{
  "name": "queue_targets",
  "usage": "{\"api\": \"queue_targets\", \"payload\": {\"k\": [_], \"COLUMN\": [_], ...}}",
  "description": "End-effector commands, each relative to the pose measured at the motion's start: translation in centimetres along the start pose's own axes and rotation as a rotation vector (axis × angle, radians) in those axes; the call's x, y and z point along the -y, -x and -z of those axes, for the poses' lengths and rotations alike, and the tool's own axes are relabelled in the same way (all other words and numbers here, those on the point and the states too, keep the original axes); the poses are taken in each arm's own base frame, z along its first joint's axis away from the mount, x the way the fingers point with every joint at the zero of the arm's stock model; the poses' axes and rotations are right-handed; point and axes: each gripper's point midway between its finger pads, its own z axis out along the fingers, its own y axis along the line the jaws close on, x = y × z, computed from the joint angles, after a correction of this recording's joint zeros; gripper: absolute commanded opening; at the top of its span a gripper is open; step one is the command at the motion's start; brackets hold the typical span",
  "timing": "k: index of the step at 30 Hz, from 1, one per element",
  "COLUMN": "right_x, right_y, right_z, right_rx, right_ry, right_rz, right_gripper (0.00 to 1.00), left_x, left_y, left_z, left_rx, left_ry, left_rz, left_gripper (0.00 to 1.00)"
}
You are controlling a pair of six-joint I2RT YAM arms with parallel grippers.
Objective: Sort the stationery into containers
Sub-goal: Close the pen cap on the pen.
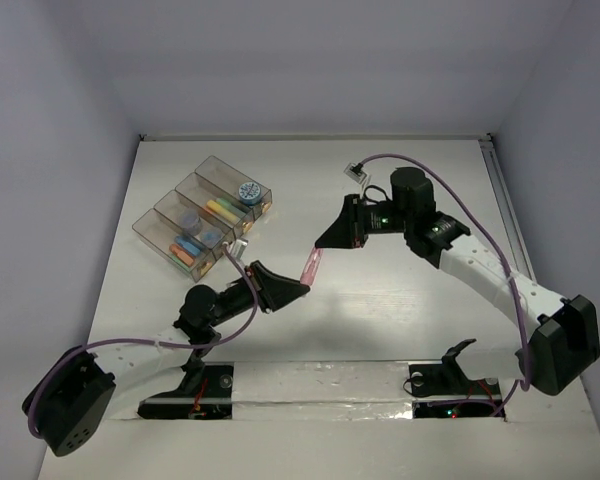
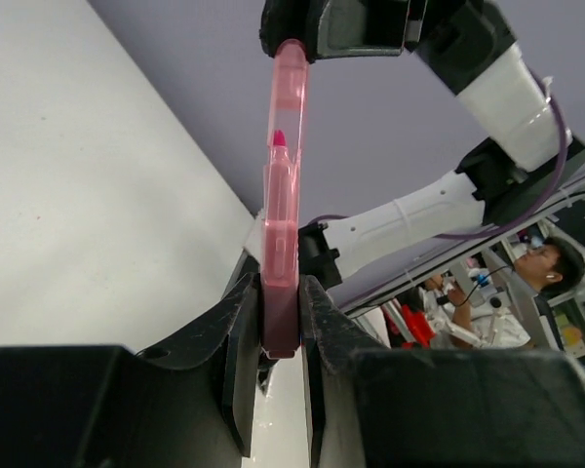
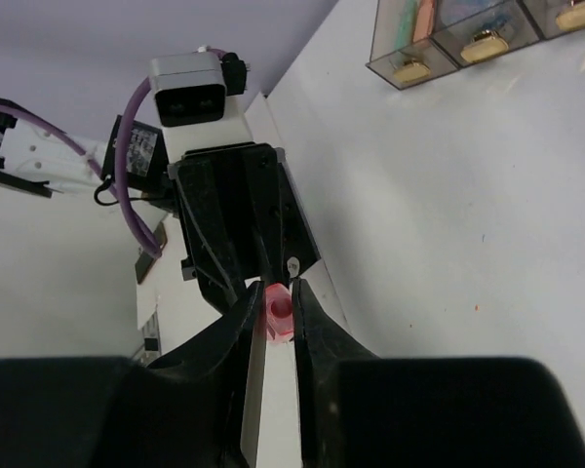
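A translucent pink pen [image 1: 310, 265] hangs in the air over the middle of the table, held at both ends. My left gripper [image 1: 298, 288] is shut on its lower end [image 2: 283, 195], and the pen stands up from between the fingers [image 2: 242, 341]. My right gripper [image 1: 322, 246] is shut on the other end, which shows as a pink tube [image 3: 278, 310] between its fingers. The containers [image 1: 205, 215], a row of clear smoky boxes, sit at the back left. They hold a round bluish roll [image 1: 248, 191], yellow and green pens [image 1: 220, 208] and orange and blue pens [image 1: 188, 245].
A small white camera [image 1: 356, 171] on a purple cable is mounted on the right arm, above the table. The containers' brass clasps [image 3: 483, 44] show at the top right of the right wrist view. White walls enclose the table on three sides.
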Motion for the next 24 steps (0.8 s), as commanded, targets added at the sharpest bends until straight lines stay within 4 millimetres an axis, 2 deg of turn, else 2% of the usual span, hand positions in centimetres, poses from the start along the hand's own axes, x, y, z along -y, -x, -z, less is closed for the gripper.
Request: {"api": "queue_targets", "payload": {"k": [1,2,4,5,9,14,20,24], "right_x": [-4.2,-4.0,-3.5,-3.1,-1.4,-1.5,-0.6,-1.0], "right_y": [3.0,2.8,2.4,2.2,2.4,3.8,4.2,4.5], "right_z": [1.3,1.5,1.9,2.1,2.5,2.6,2.4,2.5], "right_rx": [0.143,0.144,0.155,0.157,0.173,0.198,0.203,0.206], "right_ry": [0.100,0.088,0.043,0.017,-0.082,-0.088,-0.112,-0.107], "right_rz": [0.166,0.166,0.167,0.165,0.156,0.177,0.174,0.180], "right_gripper": [0.00,0.00,0.00,0.00,0.00,0.00,0.00,0.00], "left_x": [3.3,3.8,3.1,3.4,2.5,1.9,2.2,2.2], "left_y": [1.2,1.8,1.9,2.1,1.7,1.1,0.8,0.7], "left_z": [0.0,-0.1,-0.2,-0.2,-0.1,0.0,-0.1,0.0], "left_rx": [0.051,0.072,0.074,0.080,0.056,0.032,0.004,0.001], "left_ry": [-0.125,-0.132,-0.093,-0.096,-0.051,-0.032,-0.044,-0.042], "left_rz": [-0.013,-0.026,-0.043,-0.054,-0.063,-0.056,-0.071,-0.072], "left_gripper": [0.00,0.00,0.00,0.00,0.00,0.00,0.00,0.00]}}
